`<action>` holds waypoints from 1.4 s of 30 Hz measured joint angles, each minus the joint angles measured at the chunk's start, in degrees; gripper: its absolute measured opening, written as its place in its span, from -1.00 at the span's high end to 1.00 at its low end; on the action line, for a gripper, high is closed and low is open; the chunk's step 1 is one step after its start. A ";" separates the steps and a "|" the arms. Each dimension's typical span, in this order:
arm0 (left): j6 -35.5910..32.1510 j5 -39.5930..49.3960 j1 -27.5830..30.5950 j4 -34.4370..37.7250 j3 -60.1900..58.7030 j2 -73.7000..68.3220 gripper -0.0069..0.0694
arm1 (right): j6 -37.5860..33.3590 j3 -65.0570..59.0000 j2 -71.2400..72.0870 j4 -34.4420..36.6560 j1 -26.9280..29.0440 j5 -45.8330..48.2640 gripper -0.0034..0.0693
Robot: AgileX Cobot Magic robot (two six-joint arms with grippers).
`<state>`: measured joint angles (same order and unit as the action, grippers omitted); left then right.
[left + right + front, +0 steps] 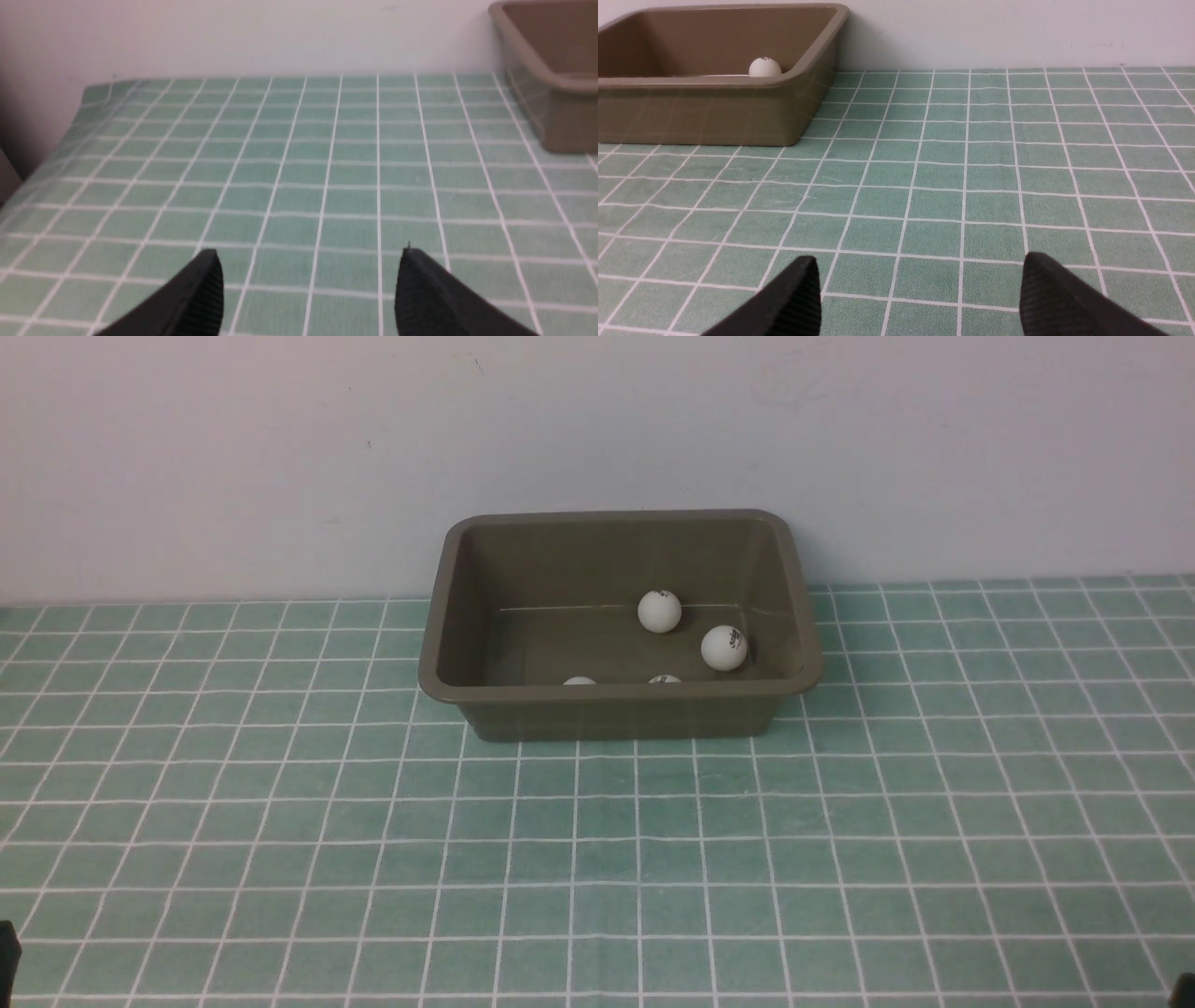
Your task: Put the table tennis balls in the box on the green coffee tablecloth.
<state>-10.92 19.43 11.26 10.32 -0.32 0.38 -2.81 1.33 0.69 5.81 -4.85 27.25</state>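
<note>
Honestly, balls [659,611] look boxed [616,709]; both grippers [308,280] [920,284] gape empty, so scan the cloth [280,821] before you quit.

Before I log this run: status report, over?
Left gripper open, right gripper open, both empty. Four balls visible in box. Tablecloth unobstructed.

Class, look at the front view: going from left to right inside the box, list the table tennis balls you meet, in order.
Ball half hidden behind the near rim → ball by the far wall → ball with the mark, furthest right. A second half-hidden ball sits below the far-wall one, so its place is unclear.
</note>
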 joint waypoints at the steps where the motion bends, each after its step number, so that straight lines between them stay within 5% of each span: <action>1: 0.00 0.44 0.00 0.07 -0.59 0.15 -0.35 | 0.00 0.00 0.00 0.00 0.00 0.00 -0.51; 16: -0.12 3.15 -6.85 0.87 -1.11 0.26 -0.35 | 0.00 0.00 0.00 0.00 0.00 0.00 -0.51; 42: -0.12 3.15 -4.73 0.34 -1.11 0.26 -0.35 | 0.00 0.00 0.00 0.00 0.00 0.00 -0.51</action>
<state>-11.04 22.58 6.53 10.66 -1.43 0.64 -2.81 1.33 0.69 5.81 -4.85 27.25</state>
